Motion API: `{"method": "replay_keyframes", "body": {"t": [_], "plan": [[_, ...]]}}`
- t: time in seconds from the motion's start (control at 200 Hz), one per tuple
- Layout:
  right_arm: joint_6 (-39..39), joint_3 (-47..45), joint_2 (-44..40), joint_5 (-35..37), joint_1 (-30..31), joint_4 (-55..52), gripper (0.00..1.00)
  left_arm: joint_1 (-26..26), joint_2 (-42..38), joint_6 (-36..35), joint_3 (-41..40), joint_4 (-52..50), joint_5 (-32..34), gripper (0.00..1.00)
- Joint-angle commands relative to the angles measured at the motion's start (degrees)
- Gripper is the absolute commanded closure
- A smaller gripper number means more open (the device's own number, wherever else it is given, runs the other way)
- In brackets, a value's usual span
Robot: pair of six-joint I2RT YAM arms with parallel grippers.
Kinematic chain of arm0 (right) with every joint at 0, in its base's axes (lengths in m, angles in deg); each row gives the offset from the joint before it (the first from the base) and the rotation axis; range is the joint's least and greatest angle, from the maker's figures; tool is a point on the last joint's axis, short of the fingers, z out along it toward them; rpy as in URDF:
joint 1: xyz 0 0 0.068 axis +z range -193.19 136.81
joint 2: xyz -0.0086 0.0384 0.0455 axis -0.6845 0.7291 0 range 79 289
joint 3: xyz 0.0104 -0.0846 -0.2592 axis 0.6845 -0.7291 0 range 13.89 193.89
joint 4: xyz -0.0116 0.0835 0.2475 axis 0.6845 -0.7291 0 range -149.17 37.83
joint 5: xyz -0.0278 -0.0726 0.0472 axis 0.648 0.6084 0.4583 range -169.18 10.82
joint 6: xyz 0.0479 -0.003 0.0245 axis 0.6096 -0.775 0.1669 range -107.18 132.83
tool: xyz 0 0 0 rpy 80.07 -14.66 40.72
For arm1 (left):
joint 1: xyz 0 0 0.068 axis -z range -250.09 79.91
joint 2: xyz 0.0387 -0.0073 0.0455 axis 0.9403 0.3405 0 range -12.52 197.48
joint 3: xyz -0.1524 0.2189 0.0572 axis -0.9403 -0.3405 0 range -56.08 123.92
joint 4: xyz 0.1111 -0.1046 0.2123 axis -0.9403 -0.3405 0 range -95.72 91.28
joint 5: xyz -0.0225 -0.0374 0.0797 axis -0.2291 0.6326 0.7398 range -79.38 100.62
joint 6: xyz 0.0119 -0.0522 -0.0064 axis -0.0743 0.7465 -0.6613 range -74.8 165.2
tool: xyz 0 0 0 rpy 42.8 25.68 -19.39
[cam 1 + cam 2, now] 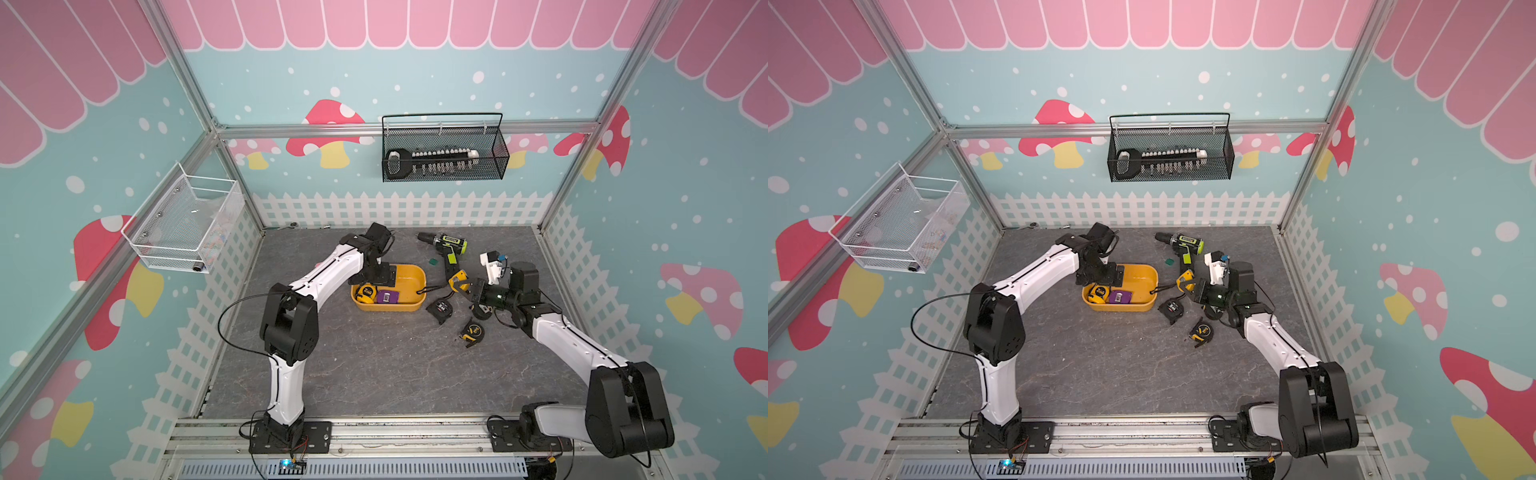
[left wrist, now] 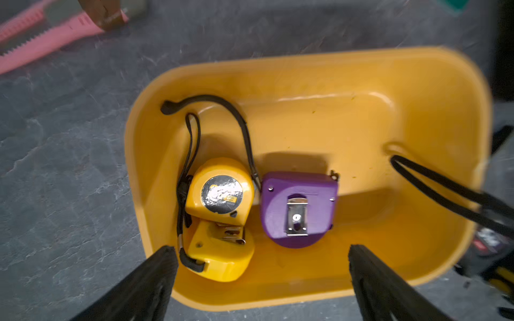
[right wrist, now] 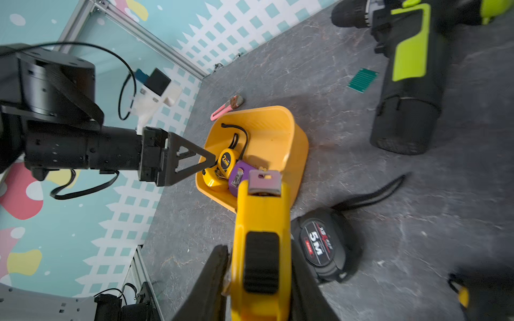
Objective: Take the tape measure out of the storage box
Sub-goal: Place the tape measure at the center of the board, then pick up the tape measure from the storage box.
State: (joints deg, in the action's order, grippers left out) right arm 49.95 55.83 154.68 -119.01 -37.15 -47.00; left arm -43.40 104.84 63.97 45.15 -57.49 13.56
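Tape measure (image 3: pixel 261 211), yellow, is clamped in the right tool (image 3: pixel 259 250), just outside the box (image 2: pixel 361 125) ahead of it. Left tool (image 2: pixel 260 250) gapes over the box, above two yellow tapes (image 2: pixel 219 191) and a purple tape (image 2: pixel 297 208) inside.

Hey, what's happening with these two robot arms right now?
The right gripper is shut on a yellow tape measure, held outside the storage box. The left gripper hangs open above the box, where a purple tape measure and two yellow ones lie. A black tape measure sits on the table beside it.
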Motion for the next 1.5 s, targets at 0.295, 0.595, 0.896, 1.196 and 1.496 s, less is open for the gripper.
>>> {"method": "replay_keyframes", "body": {"t": [0.295,0.595,0.896,1.196,1.496], "plan": [[-7.51,6.53,20.58,-5.69,-2.79,-7.74,0.72,1.16,6.69,-5.71,3.93,-5.83,4.7,0.01],[-11.23,12.54,26.56,-0.86,-2.86,-12.55,0.67,1.16,9.03,-6.06,6.55,-7.26,5.93,0.01],[-15.84,19.12,27.21,5.58,-3.12,-20.87,0.17,3.4,10.15,-7.61,12.58,-9.89,7.74,0.01],[-20.33,20.16,14.92,12.15,-3.58,-27.62,0.06,6.08,15.88,-11.32,18.45,-12.86,3.48,0.01],[-20.81,16.16,9.64,12.76,-3.58,-28.35,0.06,6.74,24.42,-14.32,26.53,-16.45,1.03,0.01]]}}
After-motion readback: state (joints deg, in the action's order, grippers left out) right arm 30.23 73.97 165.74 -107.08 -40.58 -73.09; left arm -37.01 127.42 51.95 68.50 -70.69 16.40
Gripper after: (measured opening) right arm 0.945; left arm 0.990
